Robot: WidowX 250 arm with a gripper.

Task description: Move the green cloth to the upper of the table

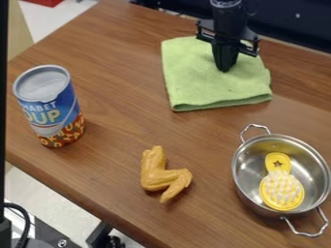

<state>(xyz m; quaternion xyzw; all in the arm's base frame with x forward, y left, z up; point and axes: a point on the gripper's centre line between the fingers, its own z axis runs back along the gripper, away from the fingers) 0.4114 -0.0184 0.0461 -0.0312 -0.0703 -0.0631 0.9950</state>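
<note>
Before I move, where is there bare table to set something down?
Bare wood runs between the can and cloth, and between the cloth and wing. It is crowded at the cloth, where the gripper hangs, and tighter between the cloth and pot.

The top edge cuts off the arm [226,17] and a red object [44,2]. The tool [224,69] hides part of the green cloth [194,82]; contact there seems too small to tell. The bench [116,111] is cropped at right and below, and the yellow brush [280,186] covers some of the pot [249,164]
</note>
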